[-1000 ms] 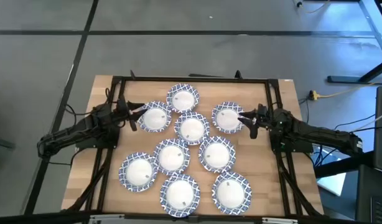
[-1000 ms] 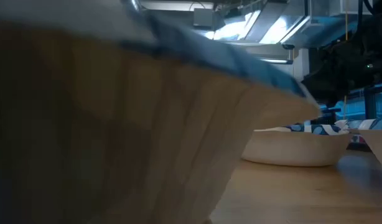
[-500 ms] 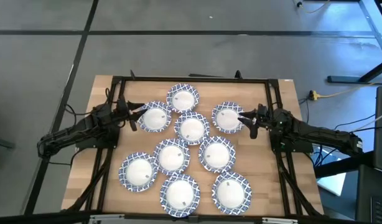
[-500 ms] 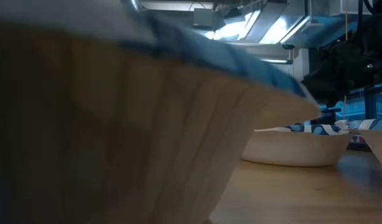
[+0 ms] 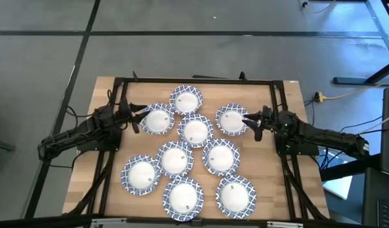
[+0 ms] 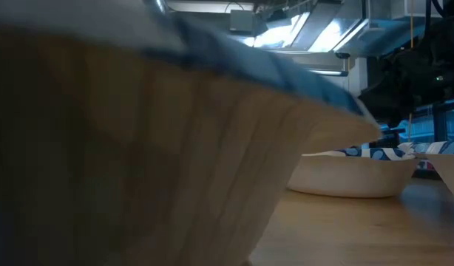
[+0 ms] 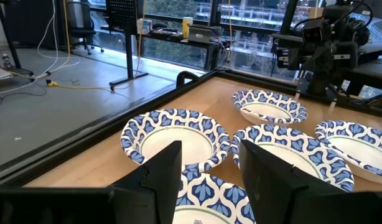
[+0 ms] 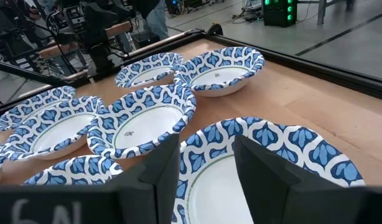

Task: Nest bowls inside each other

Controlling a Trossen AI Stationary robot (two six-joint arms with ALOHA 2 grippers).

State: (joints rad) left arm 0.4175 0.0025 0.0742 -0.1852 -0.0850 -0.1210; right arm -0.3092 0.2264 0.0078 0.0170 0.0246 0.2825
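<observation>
I count nine bowls [image 5: 196, 130] spread singly over the table [image 5: 286, 95]; none nested, all work remains. Left gripper [image 5: 142, 113] part open at the far-left bowl's [image 5: 158, 120] rim. Right gripper [image 5: 247, 120] likewise part open at the far-right bowl [image 5: 232, 120]. Neither holds anything.

Nine bowls [image 5: 196, 131] sit clustered and unstacked on my table [image 5: 285, 196], between my left gripper [image 5: 141, 113] and my right gripper [image 5: 247, 120].

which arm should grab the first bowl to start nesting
Either; it looks even. The left gripper is open over the rim of the upper-left bowl, the right gripper likewise at the upper-right bowl.
</observation>
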